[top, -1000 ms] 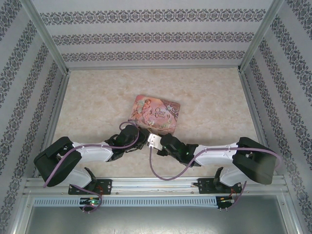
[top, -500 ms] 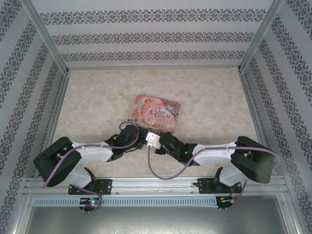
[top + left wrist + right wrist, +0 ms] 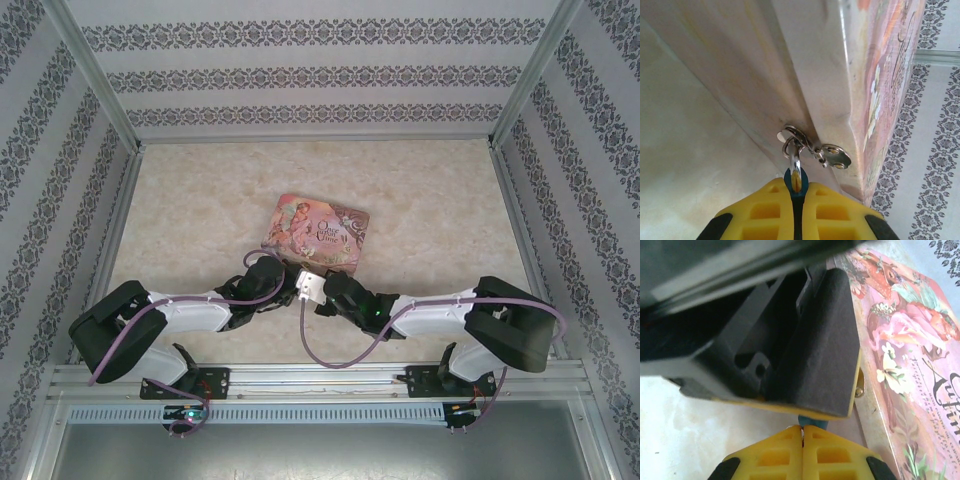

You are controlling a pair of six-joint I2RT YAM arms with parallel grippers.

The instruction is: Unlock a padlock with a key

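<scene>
In the left wrist view my left gripper (image 3: 797,186) is shut on the blue body of the padlock (image 3: 796,181). Its silver shackle (image 3: 794,156) runs through the hasp (image 3: 834,156) on the side of the pink tin (image 3: 880,100). My right gripper (image 3: 802,429) is shut just below the padlock (image 3: 812,421), whose blue bottom peeks out under the left gripper's black body (image 3: 810,350). The key (image 3: 801,435) is a thin sliver in the seam between the yellow fingertips. From above, both grippers meet at the tin's near edge (image 3: 300,272).
The pink illustrated tin (image 3: 318,233) lies flat mid-table, close ahead of both wrists. Patterned walls (image 3: 60,200) and metal frame posts (image 3: 525,95) enclose the marbled tabletop (image 3: 200,200). Purple cables (image 3: 330,355) loop off both arms near the front rail.
My right arm has crept left toward the left gripper and its jaws have closed. The left arm and the tin have stayed put.
</scene>
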